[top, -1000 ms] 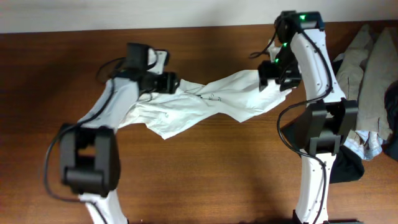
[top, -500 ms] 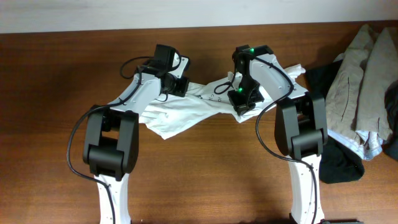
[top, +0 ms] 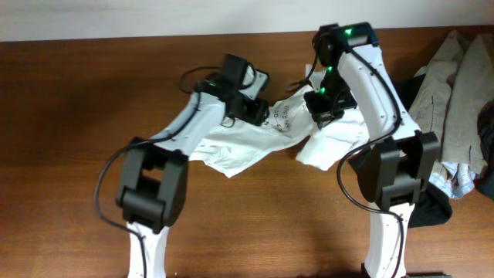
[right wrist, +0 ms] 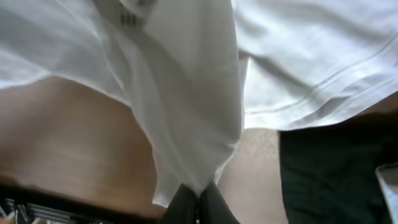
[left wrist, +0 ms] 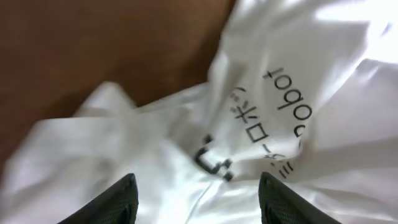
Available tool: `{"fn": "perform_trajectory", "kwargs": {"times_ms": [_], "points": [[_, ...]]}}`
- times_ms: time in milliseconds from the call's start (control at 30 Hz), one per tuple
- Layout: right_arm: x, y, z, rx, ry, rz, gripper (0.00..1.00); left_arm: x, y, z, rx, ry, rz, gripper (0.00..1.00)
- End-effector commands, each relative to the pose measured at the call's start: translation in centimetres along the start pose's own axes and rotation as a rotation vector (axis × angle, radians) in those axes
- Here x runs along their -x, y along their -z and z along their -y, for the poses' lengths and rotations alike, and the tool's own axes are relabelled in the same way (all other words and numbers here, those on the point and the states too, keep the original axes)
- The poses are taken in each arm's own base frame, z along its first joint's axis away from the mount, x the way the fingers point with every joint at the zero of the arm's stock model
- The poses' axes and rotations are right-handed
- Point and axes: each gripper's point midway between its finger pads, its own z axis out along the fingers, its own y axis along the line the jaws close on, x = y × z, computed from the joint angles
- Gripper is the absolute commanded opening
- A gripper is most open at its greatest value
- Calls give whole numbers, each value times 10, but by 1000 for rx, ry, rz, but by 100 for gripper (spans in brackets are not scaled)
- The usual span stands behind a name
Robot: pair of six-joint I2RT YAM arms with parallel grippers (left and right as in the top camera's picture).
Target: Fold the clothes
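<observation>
Left of the beige-grey garment [top: 455, 85], on the surface [top: 77, 116] | white T-shirt [top: 247, 147] bunched, part lifted | right hand [right wrist: 199, 198] pinching a hanging fold | left hand [left wrist: 199, 190] spread over the print | we judge it light, limp, grippy: we'd take hem or shoulder seams.

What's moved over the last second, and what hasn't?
The left gripper moved right along the white T-shirt to its print and is open now. The right gripper, shut on the shirt, swung inward, then partway back, so the cloth went from stretched to bunched. The beige-grey garment and black garment stayed put.
</observation>
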Motion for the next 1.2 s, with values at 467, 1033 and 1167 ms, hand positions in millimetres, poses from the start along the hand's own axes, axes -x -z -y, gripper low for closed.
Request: {"fn": "perform_trajectory", "kwargs": {"times_ms": [467,1033,1167], "points": [[-1,-5,5,-31,6,-12,4,9,-17,-34,242,86,15,60],[3,-5,5,-32,-4,4,4,51,25,-50,287,114,83,0],[31,58,8,-21,-45,237,4,85,149,-73,345,168,230,0]]}}
